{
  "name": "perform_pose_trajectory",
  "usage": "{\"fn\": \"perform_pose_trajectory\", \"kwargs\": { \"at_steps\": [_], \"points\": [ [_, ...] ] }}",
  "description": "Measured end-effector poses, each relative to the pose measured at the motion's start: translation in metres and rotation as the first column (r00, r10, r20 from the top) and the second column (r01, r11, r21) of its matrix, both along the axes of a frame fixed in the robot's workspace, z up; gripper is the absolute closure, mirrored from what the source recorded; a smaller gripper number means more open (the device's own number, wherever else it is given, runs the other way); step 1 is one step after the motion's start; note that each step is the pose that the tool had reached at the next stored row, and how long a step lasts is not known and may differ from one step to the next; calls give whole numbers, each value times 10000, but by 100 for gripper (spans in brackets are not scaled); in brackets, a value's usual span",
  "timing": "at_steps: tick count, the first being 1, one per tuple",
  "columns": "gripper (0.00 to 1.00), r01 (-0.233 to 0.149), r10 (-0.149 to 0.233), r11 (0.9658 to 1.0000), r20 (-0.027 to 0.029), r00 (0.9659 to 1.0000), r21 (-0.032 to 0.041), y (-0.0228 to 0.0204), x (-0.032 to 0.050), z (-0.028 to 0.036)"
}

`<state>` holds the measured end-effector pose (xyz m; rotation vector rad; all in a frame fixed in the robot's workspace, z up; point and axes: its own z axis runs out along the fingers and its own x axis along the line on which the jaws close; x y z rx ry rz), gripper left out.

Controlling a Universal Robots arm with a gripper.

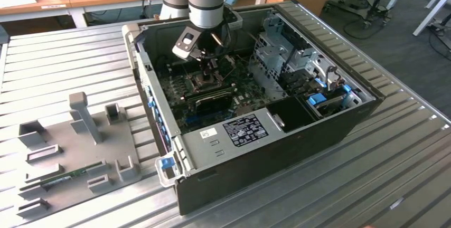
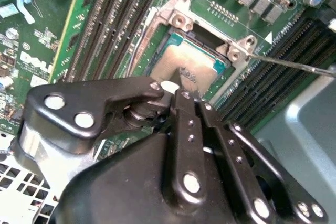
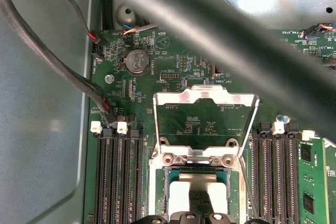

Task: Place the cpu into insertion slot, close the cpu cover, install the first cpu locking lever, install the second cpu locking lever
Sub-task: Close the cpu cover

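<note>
Exterior view: gripper [image 1: 209, 75] hangs over the insertion slot [image 1: 199, 84], drive cage [image 1: 271, 54] at three o'clock; cpu [image 2: 197, 64] seated, cpu cover [image 3: 205, 97] swung open; grip state unclear.

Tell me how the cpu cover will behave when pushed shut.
The cpu cover is thin sheet metal with a window cut out, so probably light and slightly springy. It looks hinged at the insertion slot, so a push should swing it, not slide it.

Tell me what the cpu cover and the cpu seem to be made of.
The cpu cover: probably bare stamped sheet metal, silver and shiny, with bright glare along its thin frame. The cpu: its top looks like a pale silver-tan metal plate, matte, with only dull reflections.
</note>
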<state>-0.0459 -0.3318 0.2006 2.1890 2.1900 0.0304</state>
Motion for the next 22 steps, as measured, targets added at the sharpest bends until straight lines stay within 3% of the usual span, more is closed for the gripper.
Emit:
{"fn": "perform_pose_trajectory", "kwargs": {
  "at_steps": [7,17,22],
  "points": [
    [90,1,-1,10000,-11,10000,-17,-3,-2,122],
    [90,1,-1,10000,-12,10000,-18,-3,-2,347],
    [90,0,0,10000,-10,10000,-15,-3,-2,394]
  ]
}}
